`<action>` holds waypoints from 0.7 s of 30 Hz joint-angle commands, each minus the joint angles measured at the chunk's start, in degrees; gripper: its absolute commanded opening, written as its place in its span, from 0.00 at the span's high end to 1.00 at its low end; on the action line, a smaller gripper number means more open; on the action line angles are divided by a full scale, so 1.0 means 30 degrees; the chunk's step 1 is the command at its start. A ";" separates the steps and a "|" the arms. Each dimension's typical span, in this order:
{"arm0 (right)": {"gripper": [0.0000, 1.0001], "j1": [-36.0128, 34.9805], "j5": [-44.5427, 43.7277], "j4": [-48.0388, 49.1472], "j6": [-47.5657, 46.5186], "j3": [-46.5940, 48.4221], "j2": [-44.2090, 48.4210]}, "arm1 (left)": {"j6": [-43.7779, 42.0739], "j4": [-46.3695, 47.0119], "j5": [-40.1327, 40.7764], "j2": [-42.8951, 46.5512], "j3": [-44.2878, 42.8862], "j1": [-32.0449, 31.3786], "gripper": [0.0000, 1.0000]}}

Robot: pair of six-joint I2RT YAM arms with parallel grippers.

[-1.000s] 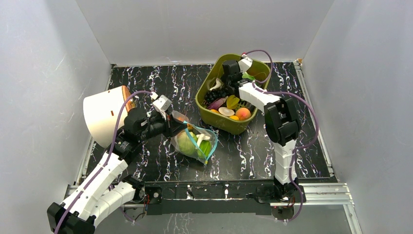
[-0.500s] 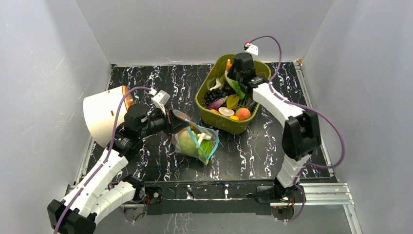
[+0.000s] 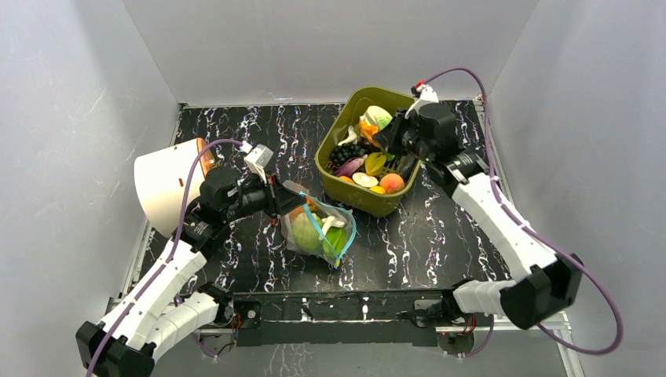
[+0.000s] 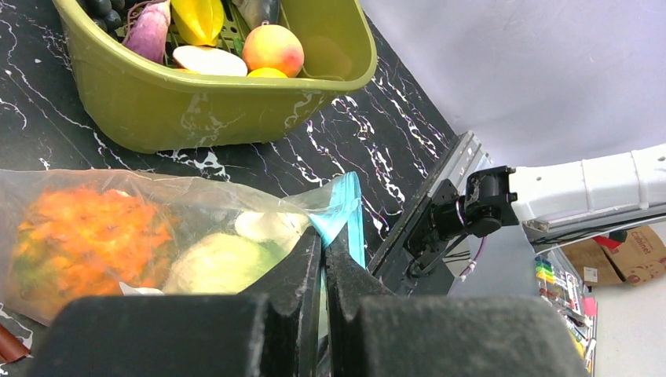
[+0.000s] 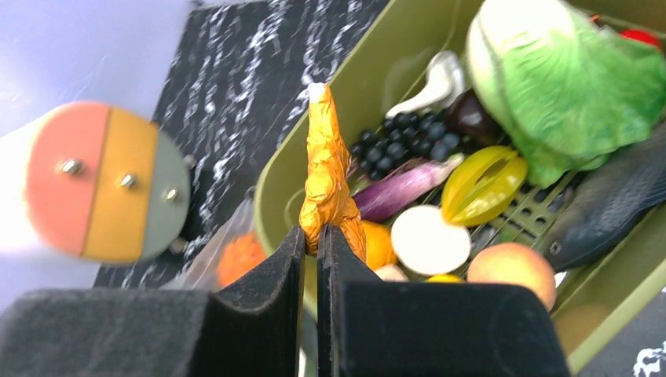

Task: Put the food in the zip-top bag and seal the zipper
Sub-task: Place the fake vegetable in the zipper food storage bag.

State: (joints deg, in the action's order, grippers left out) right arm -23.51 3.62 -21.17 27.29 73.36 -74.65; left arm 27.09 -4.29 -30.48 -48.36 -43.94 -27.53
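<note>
The clear zip-top bag (image 3: 320, 229) lies on the black marbled table, holding a pale-green cabbage (image 4: 216, 263), an orange pineapple (image 4: 90, 232) and other food. My left gripper (image 3: 284, 199) is shut on the bag's rim by the light-blue zipper (image 4: 343, 206), which stands open in the top view (image 3: 346, 234). My right gripper (image 3: 384, 138) hangs over the olive-green tub (image 3: 327, 159), shut on the base of a long, crinkly orange food piece (image 5: 327, 169), which points up from its fingers. A leafy green cabbage (image 5: 561, 78) lies in the tub behind it.
The tub (image 5: 393, 55) also holds dark grapes (image 5: 408, 137), a purple vegetable (image 5: 400, 190), a yellow star fruit (image 5: 481, 182), a peach (image 5: 510, 269), a white slice and a dark fish (image 5: 609, 203). A white drum with a coloured end (image 3: 166, 182) stands left. Grey walls enclose the table.
My right arm has swung out to the right and its gripper has drawn back from the tub's far end, shut on the orange piece. The bag has shifted slightly in my left gripper.
</note>
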 commanded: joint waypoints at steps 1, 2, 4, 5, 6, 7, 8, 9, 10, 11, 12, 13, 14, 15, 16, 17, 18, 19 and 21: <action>1.00 -0.0038 0.4150 -0.0823 0.0035 -0.0889 0.2613 | 0.0224 0.1027 -0.0369 -0.0004 -0.0760 0.0073 1.00; 1.00 -0.0055 0.4986 -0.0934 0.0117 -0.1188 0.3046 | 0.0241 0.1052 -0.0381 -0.0057 -0.0762 0.0081 1.00; 1.00 -0.0066 0.6501 -0.1203 0.0136 -0.1711 0.3787 | 0.0324 0.1154 -0.0409 -0.0101 -0.0734 0.0074 1.00; 1.00 -0.0099 0.7203 -0.1476 0.0118 -0.1916 0.4112 | 0.0335 0.1192 -0.0423 -0.0132 -0.0748 0.0066 1.00; 1.00 -0.0125 0.7869 -0.1734 0.0065 -0.2100 0.4380 | 0.0343 0.1222 -0.0424 -0.0139 -0.0757 0.0065 1.00; 1.00 -0.0132 0.8553 -0.2017 0.0018 -0.2331 0.4659 | 0.0341 0.1204 -0.0432 -0.0180 -0.0809 0.0072 1.00; 1.00 -0.0159 0.9195 -0.2241 -0.0061 -0.2551 0.4906 | 0.0304 0.1180 -0.0429 -0.0219 -0.0860 0.0066 1.00; 1.00 -0.0169 0.9828 -0.2423 -0.0181 -0.2783 0.5171 | 0.0266 0.1129 -0.0444 -0.0249 -0.0881 0.0080 1.00; 1.00 -0.0200 1.0255 -0.2548 -0.0335 -0.3061 0.5413 | 0.0236 0.1112 -0.0460 -0.0275 -0.0916 0.0067 1.00; 1.00 -0.0240 1.0679 -0.2662 -0.0563 -0.3352 0.5659 | 0.0214 0.1110 -0.0473 -0.0293 -0.0917 0.0069 1.00; 1.00 -0.0262 1.1244 -0.2746 -0.0958 -0.3735 0.5855 | 0.0200 0.1095 -0.0500 -0.0302 -0.0910 0.0069 1.00; 1.00 -0.0292 1.1685 -0.2837 -0.1172 -0.3993 0.6052 | 0.0198 0.1082 -0.0504 -0.0312 -0.0931 0.0065 1.00; 1.00 -0.0329 1.2190 -0.2882 -0.1338 -0.4238 0.6234 | 0.0198 0.1080 -0.0501 -0.0332 -0.0912 0.0065 1.00; 1.00 -0.0399 1.2711 -0.2939 -0.1491 -0.4463 0.6414 | 0.0198 0.1076 -0.0489 -0.0333 -0.0906 0.0065 1.00; 1.00 -0.0445 1.3285 -0.2909 -0.1689 -0.4670 0.6649 | 0.0213 0.1076 -0.0502 -0.0318 -0.0901 0.0065 1.00; 1.00 -0.0538 1.3650 -0.2905 -0.1827 -0.4865 0.6891 | 0.0254 0.1080 -0.0482 -0.0338 -0.0897 0.0065 1.00; 1.00 -0.0623 1.3846 -0.2927 -0.1962 -0.5043 0.7115 | 0.0282 0.1080 -0.0492 -0.0341 -0.0900 0.0069 1.00; 1.00 -0.0703 1.3947 -0.2955 -0.2125 -0.5211 0.7355 | 0.0311 0.1080 -0.0514 -0.0290 -0.0897 0.0065 1.00; 1.00 -0.0828 1.3818 -0.2945 -0.2338 -0.5482 0.7685 | 0.0330 0.1048 -0.0504 -0.0195 -0.0925 0.0067 1.00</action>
State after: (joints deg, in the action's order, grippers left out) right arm -25.04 40.38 -31.73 23.33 57.52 -54.89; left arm 27.57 -3.88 -30.48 -49.95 -43.94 -27.53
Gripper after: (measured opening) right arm 0.045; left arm 0.010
